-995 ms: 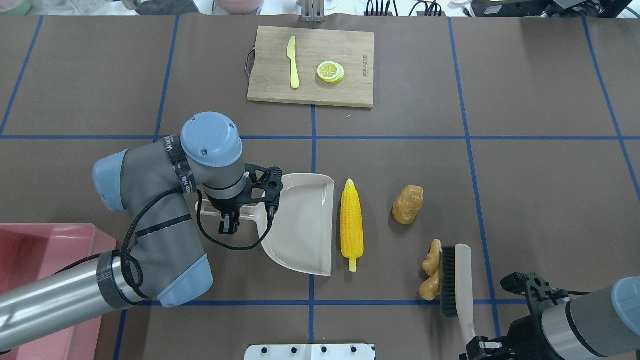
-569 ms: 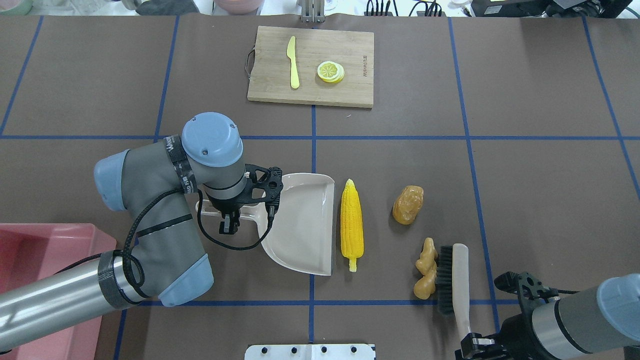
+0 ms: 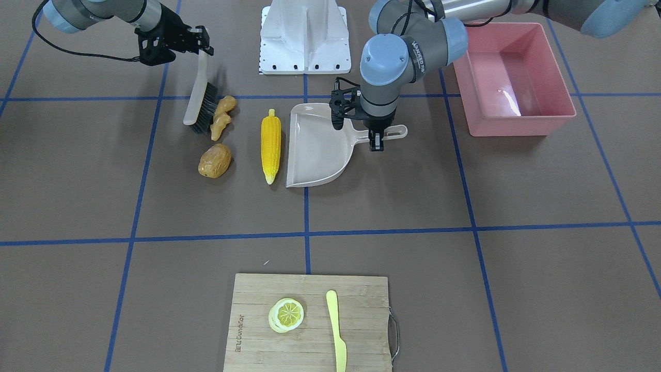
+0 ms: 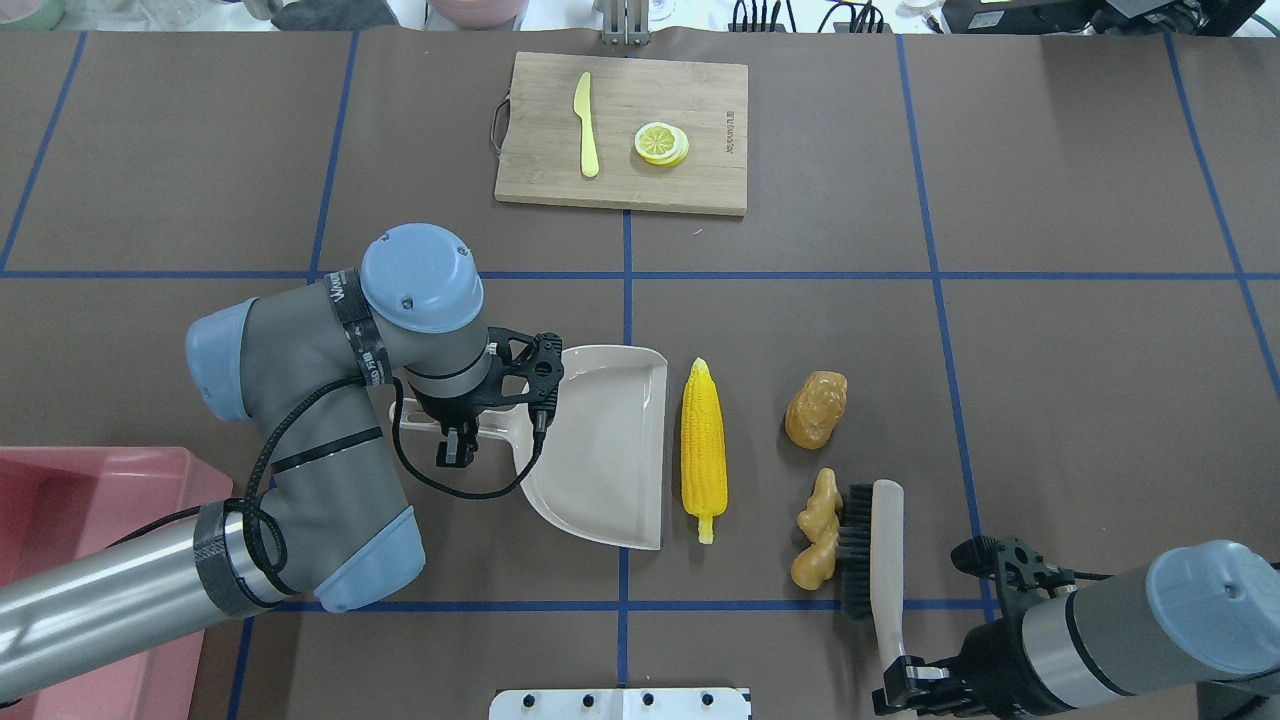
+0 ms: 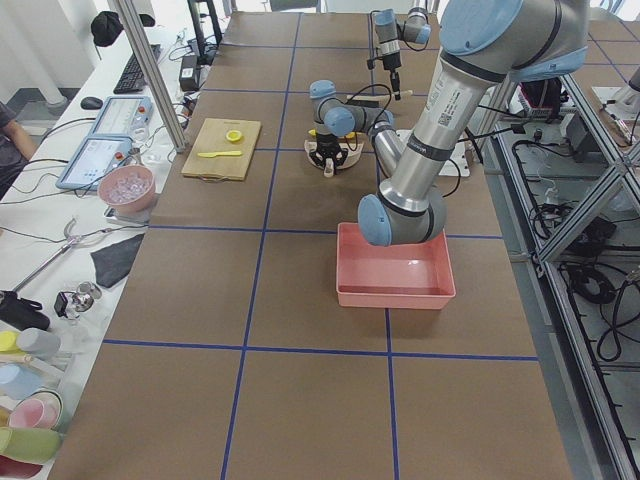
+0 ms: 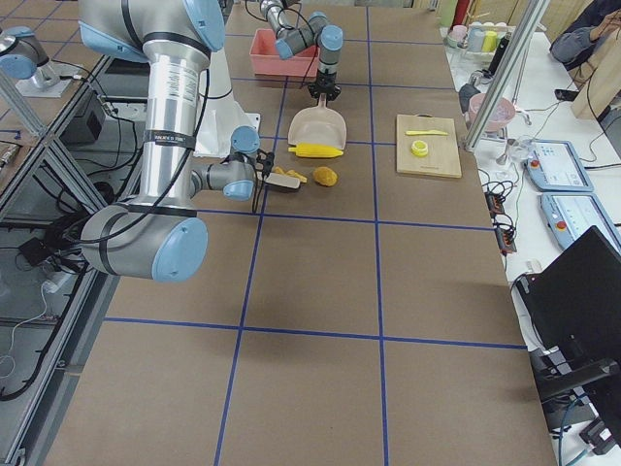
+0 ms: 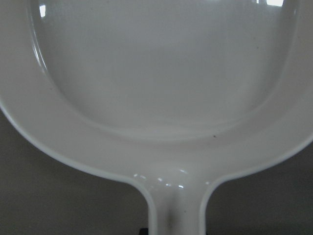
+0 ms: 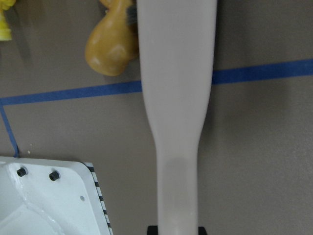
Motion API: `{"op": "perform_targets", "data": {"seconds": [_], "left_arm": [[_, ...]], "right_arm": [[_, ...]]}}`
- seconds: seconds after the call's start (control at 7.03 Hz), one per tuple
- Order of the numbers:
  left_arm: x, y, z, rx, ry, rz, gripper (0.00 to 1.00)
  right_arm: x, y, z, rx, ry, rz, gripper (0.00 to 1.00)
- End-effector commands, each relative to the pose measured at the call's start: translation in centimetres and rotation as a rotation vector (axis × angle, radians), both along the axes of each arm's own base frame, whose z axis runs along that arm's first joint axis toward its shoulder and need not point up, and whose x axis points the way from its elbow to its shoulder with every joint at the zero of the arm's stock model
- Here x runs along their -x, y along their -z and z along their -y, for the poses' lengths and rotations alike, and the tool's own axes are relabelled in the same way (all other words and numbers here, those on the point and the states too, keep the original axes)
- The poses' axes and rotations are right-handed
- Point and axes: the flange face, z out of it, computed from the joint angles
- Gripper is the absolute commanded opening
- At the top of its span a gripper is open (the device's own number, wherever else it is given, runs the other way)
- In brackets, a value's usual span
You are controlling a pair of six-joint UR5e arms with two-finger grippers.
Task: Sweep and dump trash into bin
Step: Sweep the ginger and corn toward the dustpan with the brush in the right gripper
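Observation:
The yellow corn cob (image 4: 704, 450) lies just right of the beige dustpan (image 4: 610, 445). The brown potato (image 4: 816, 409) lies further right. The tan ginger root (image 4: 818, 530) touches the bristles of a brush (image 4: 872, 550). My right gripper (image 4: 905, 690) is shut on the brush handle (image 8: 177, 98), with the ginger (image 8: 110, 49) beside it. My left gripper (image 4: 457, 438) is shut on the dustpan handle, and the pan (image 7: 161, 98) fills its wrist view. The pink bin (image 4: 110, 462) stands at the near left and looks empty in the front-facing view (image 3: 521, 125).
A wooden cutting board (image 4: 622, 133) at the far middle carries a pale yellow knife (image 4: 586, 125) and a lemon slice (image 4: 661, 143). The white robot base plate (image 4: 620, 703) sits at the near edge. Blue tape lines cross the brown table.
My right gripper has moved the brush to the left and pushed the ginger root with it toward the corn. The left arm, dustpan, corn and potato have not moved.

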Motion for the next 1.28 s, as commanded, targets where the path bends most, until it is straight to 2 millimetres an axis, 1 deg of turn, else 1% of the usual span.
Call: {"op": "perform_targets", "data": {"seconds": [0.0, 0.14, 0.28, 0.43, 0.57, 0.71, 1.0, 1.14], "left_arm": [[0.1, 0.0, 0.1, 0.0, 0.002, 0.0, 0.0], [0.1, 0.0, 0.1, -0.001, 0.001, 0.0, 0.0], [0.2, 0.0, 0.2, -0.001, 0.002, 0.0, 0.0], [0.2, -0.1, 0.3, 0.0, 0.004, 0.001, 0.0], [0.3, -0.1, 0.3, 0.0, 0.005, 0.001, 0.0], [0.3, -0.2, 0.3, 0.0, 0.005, 0.003, 0.0], [0.3, -0.3, 0.3, 0.0, 0.004, 0.004, 0.0], [0.3, -0.5, 0.3, 0.002, 0.004, 0.006, 0.0]], "right_arm": [[3.0, 0.8, 1.6, -0.005, -0.022, 0.023, 0.0], [3.7, 1.8, 2.3, -0.001, -0.03, 0.013, 0.0], [5.4, 3.9, 3.1, 0.0, -0.034, 0.003, 0.0], [6.6, 6.0, 4.2, 0.003, -0.043, -0.006, 0.0], [7.5, 7.8, 4.7, 0.004, -0.045, 0.0, 0.0], [8.1, 8.9, 4.9, 0.004, -0.048, 0.002, 0.0], [8.7, 10.3, 5.3, -0.001, -0.054, 0.015, 0.0], [9.0, 11.3, 5.9, -0.008, -0.062, 0.018, 0.0]]}}
